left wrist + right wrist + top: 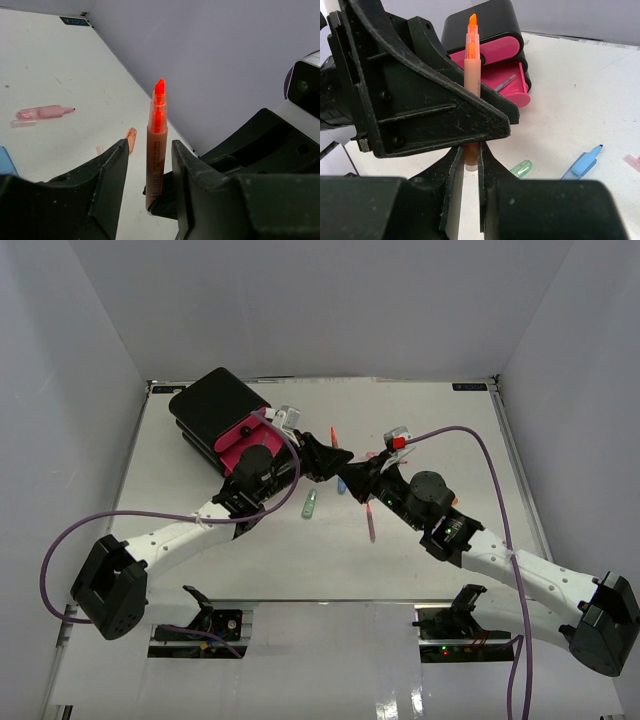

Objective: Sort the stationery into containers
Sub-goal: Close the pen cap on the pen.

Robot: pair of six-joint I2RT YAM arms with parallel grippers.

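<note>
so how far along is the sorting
Early. One thin pen lies in the open drawer. The right gripper pinches an orange highlighter; the left gripper stands open around it. A blue highlighter, green piece and pink pen lie on the table, unsorted.

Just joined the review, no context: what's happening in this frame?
Mid-table handover, it seems. The right gripper is shut on the lower end of an uncapped orange highlighter, holding it upright. The left gripper straddles the barrel with its jaws apart, not gripping yet. Nearby, the black drawer box has one pink drawer pulled out. A blue highlighter and a pink pen lie loose on the table.
</note>
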